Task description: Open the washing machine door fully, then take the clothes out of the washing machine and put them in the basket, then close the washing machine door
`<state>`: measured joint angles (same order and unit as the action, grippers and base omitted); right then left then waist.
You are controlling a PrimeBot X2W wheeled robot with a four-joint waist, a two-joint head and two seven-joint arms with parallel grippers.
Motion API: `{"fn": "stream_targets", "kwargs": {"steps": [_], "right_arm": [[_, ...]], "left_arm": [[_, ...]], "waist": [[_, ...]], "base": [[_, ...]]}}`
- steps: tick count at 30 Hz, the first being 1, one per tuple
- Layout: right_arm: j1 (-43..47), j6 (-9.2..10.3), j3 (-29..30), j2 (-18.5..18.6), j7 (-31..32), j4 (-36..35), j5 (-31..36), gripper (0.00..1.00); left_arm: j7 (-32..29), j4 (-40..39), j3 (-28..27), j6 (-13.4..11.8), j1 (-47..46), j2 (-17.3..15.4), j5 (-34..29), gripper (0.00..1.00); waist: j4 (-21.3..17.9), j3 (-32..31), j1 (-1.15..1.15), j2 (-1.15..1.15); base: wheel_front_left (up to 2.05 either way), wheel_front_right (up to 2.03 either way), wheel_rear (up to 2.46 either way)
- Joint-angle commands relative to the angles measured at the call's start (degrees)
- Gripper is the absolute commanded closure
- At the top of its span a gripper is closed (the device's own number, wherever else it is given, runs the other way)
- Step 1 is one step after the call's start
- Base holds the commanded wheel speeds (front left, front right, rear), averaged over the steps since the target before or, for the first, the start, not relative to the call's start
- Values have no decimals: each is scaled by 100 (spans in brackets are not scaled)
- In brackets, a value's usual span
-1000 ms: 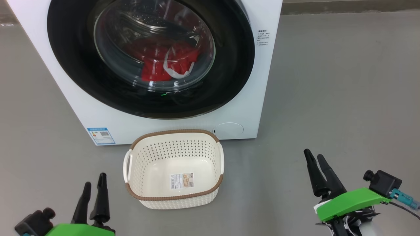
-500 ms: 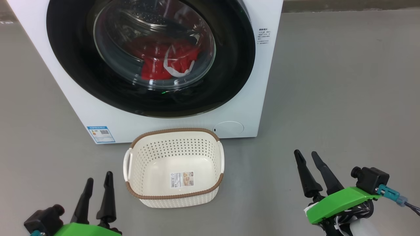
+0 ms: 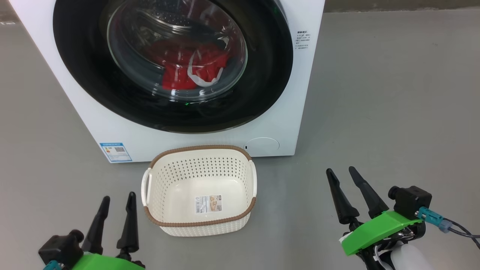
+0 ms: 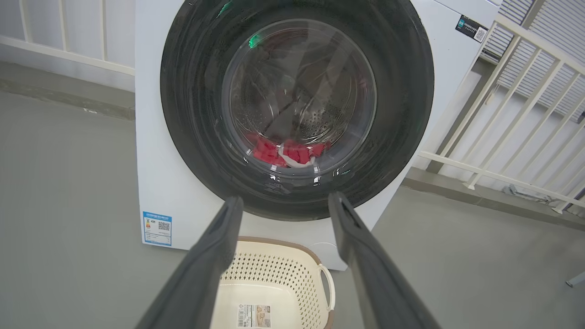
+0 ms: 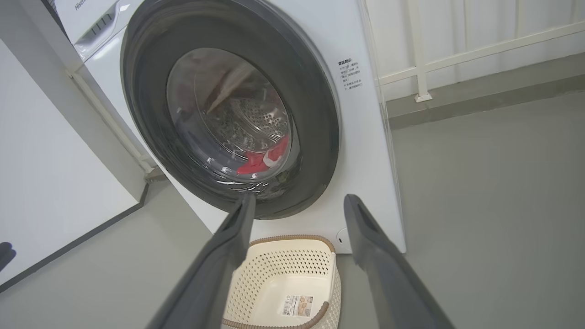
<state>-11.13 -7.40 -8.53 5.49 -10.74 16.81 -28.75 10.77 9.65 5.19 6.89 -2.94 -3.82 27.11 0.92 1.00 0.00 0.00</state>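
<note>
- While both grippers hang low over the grey floor point(image 3: 375, 93), the washing machine point(image 3: 285, 123) stands ahead of them, a white box whose front faces the robot.
- The washing machine door point(image 3: 262, 75), a wide glossy black ring around a bulging glass window, lies shut flat against the machine's front.
- The clothes point(image 3: 180, 71), bright red with a white trim band, sit low in the steel drum behind the glass, up and ahead of both grippers.
- The basket point(image 3: 198, 148) stands upright on the floor, just in front of the machine and below the door, with its mouth facing up.
- Its long axis runs left to right, parallel to the machine's front, and a label sticker point(image 3: 209, 203) lies on its bottom.
- The left gripper point(image 3: 119, 195) is just beside the basket's left handle, not touching it; its two dark fingers are spread apart, hold nothing, and point towards the machine.
- The right gripper point(image 3: 341, 170) is well to the right of the basket; its fingers are also spread and hold nothing, and they lean up and slightly left towards the door.
- A small blue label point(image 3: 115, 151) marks the machine's lower left corner.
</note>
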Motion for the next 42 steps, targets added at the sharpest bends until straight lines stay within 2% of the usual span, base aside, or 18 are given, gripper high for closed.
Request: {"fn": "stream_targets", "kwargs": {"steps": [1, 21, 42], "right_arm": [[-234, -7, -145, 8, -86, -126, 161, 0], [-395, -9, -408, 29, -421, -102, 1425, 0], [-384, -9, -390, 9, -426, -101, 1401, 0]], "left_arm": [[77, -181, -139, 48, -271, -123, -156, 0], [417, -318, -93, 59, -311, -139, -1358, 0], [423, -319, -94, 59, -315, -142, -1340, 0]], "waist": [[1, 3, 0, 0], [7, 1, 0, 0], [-2, 13, 0, 0]], "base": [[0, 0, 0], [0, 0, 0], [0, 0, 0]]}}
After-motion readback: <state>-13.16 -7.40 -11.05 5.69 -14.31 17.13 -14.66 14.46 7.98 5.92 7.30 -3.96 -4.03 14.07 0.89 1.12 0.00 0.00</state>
